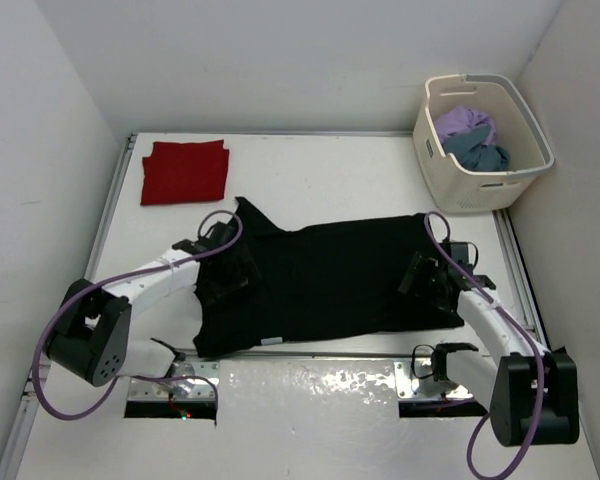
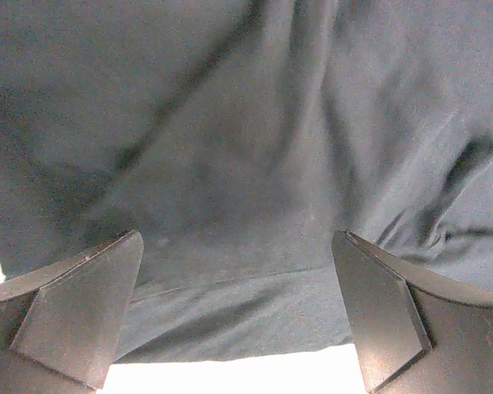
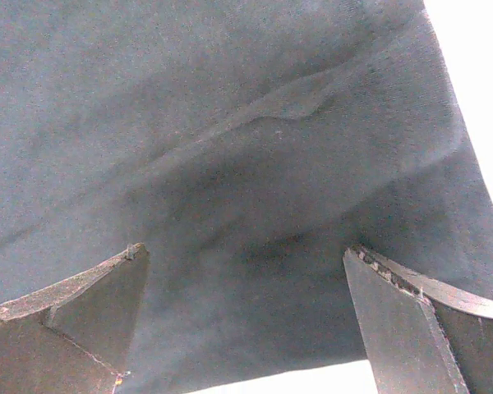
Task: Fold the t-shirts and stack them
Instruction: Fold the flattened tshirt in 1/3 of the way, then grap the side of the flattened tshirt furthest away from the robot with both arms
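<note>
I am looking down at the black t-shirt (image 1: 330, 280), which is lying spread flat at the middle of the white table (image 1: 330, 175). Its long axis is running from 9 to 3 o'clock, with the wider end pointing to 9 and the narrower end to 3; I cannot tell collar from hem. The left gripper (image 2: 237, 242) is hanging over the 9 o'clock end and the right gripper (image 3: 245, 250) over the 3 o'clock end. Both have their jaws wide apart, with only black cloth showing below them. The red t-shirt (image 1: 185, 170) is lying folded at 11 o'clock. At 1 o'clock the cream basket (image 1: 440, 170) is holding the lavender t-shirt (image 1: 465, 122) and the teal t-shirt (image 1: 485, 155), crumpled together. Plain white walls (image 1: 280, 60) are closing in the table, and a shiny strip (image 1: 310, 385) is running along its 6 o'clock edge.
</note>
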